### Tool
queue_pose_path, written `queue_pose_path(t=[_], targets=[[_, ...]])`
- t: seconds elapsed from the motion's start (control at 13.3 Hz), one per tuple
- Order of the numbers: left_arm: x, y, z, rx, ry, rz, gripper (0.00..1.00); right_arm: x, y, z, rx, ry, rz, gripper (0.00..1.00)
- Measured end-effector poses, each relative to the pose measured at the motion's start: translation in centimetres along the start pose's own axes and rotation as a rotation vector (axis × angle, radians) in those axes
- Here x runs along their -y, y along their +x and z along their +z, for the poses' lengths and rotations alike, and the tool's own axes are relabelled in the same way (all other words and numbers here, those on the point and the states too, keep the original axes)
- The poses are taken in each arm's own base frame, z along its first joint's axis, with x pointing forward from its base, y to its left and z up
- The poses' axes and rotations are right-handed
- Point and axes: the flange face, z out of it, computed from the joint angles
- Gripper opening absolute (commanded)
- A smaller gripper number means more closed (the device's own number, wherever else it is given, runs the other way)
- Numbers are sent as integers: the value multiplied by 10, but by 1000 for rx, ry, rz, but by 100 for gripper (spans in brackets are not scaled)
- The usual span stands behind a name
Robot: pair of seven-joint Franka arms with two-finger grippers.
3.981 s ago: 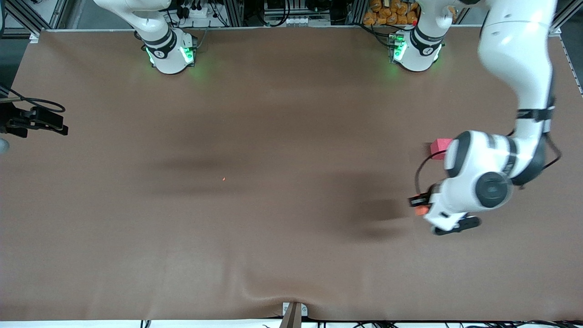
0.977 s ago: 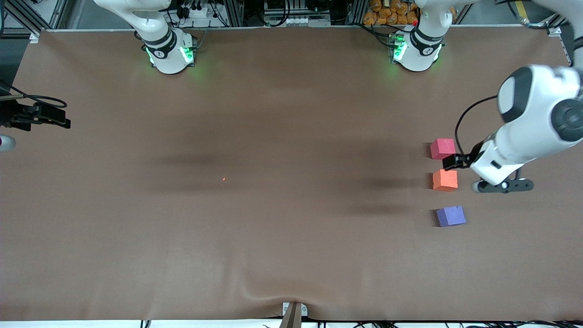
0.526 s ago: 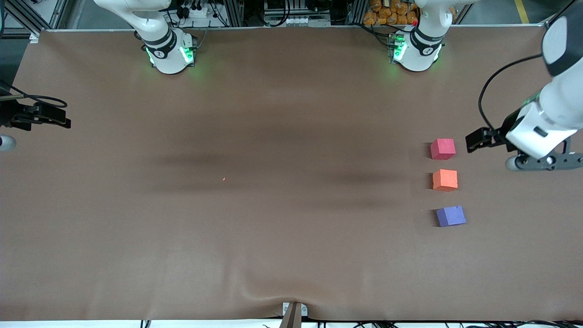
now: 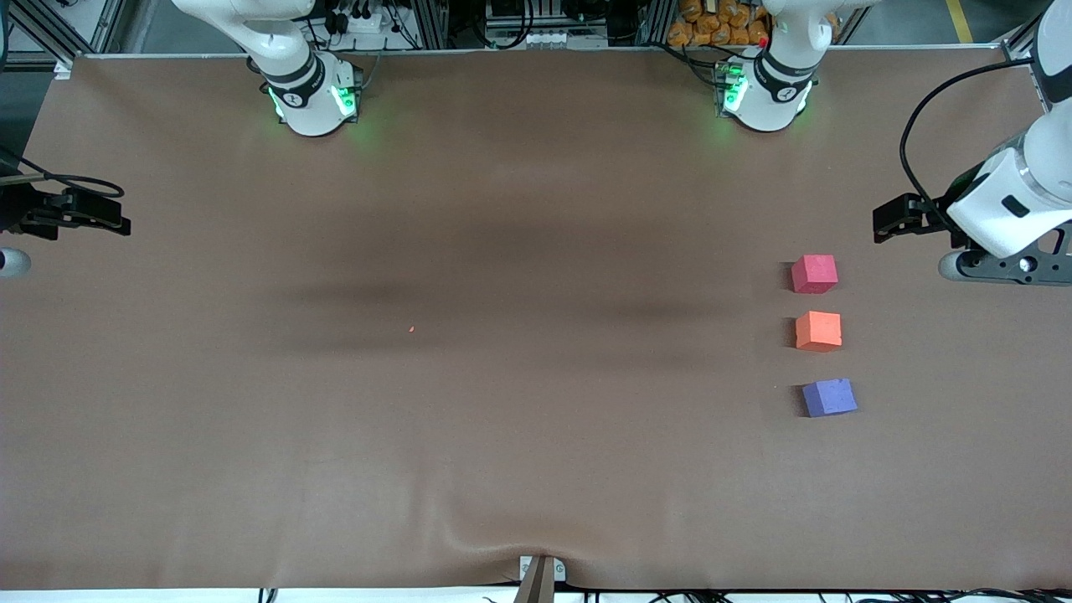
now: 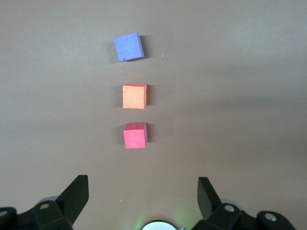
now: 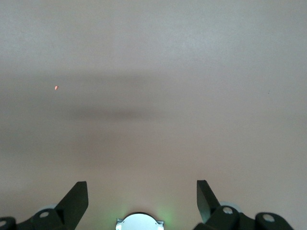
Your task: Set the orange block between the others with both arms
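We see both sets of jaws spread wide and empty: the left gripper (image 5: 142,191) hangs over bare table at the left arm's end, and the right gripper (image 6: 141,194) waits over the right arm's end.

On the matte brown table covering (image 4: 502,435), nearest the front camera, sits the small purple-blue foam cube (image 4: 829,397). At its twelve o'clock, apart, stands the bright orange foam block (image 4: 818,330), between that cube and the pinkish-red foam cube (image 4: 814,273), again at twelve o'clock. A tiny orange speck (image 4: 411,328) lies mid-table. Farthest, the arms' green-lit round bases (image 4: 314,96) stand before aluminium framing (image 4: 435,21) and cables. We can read no writing.
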Motion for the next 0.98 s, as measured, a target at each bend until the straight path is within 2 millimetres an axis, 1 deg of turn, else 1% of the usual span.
queue_pose_path(t=[0.15, 0.38, 0.45, 0.68, 0.98], targets=[[-4, -5, -7, -2, 4, 8, 100, 0, 0, 0, 0, 0, 0, 100], [-19, -17, -21, -19, 23, 27, 100, 0, 0, 0, 0, 0, 0, 100], [-22, -20, -24, -22, 30, 27, 100, 0, 0, 0, 0, 0, 0, 100], [-22, -31, -28, 11, 40, 20, 100, 0, 0, 0, 0, 0, 0, 100], [-17, -33, -26, 32, 39, 12, 100, 0, 0, 0, 0, 0, 0, 100]])
